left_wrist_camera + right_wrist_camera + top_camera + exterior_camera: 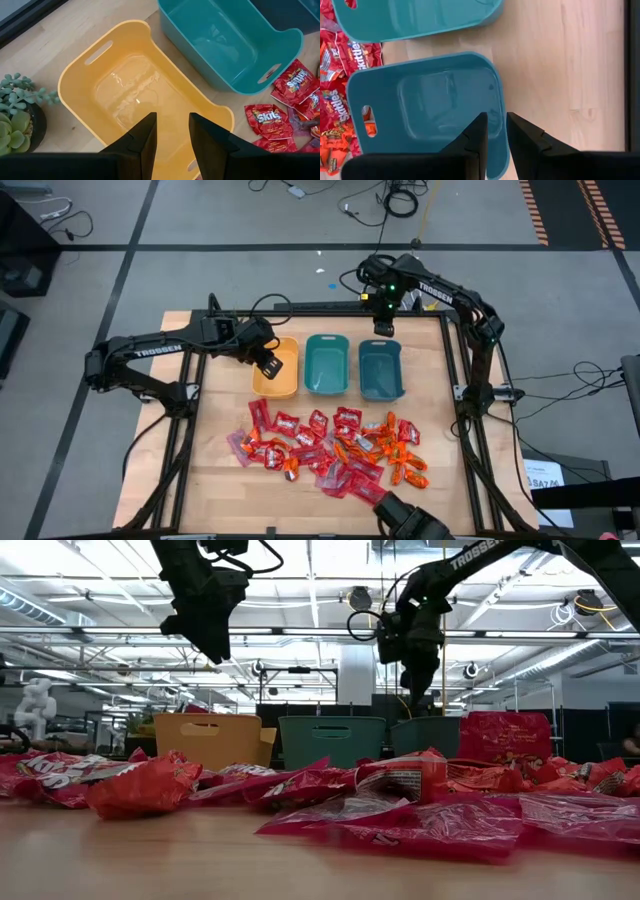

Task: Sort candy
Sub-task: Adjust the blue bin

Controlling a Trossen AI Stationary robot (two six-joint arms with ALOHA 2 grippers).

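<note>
Candy (335, 448) lies heaped near the bins. Our left wrist view shows a potted succulent (19, 116); there we read "Skittles". Left gripper (171, 131) and right gripper (494, 131) hover slightly parted, empty.

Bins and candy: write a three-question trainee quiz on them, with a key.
1. True or false: the yellow bin already holds candy.
2. Which bin does the right pincer hover above? A) the yellow one B) the middle teal bin C) the outer teal bin
3. Fill in: the left pincer hangs above the ____ bin, fingers slightly apart and holding nothing.

Key: 1 false, it is empty, and all the candy lies heaped on the table in front of the bins. 2 C, and its fingers grip nothing. 3 yellow.
</note>
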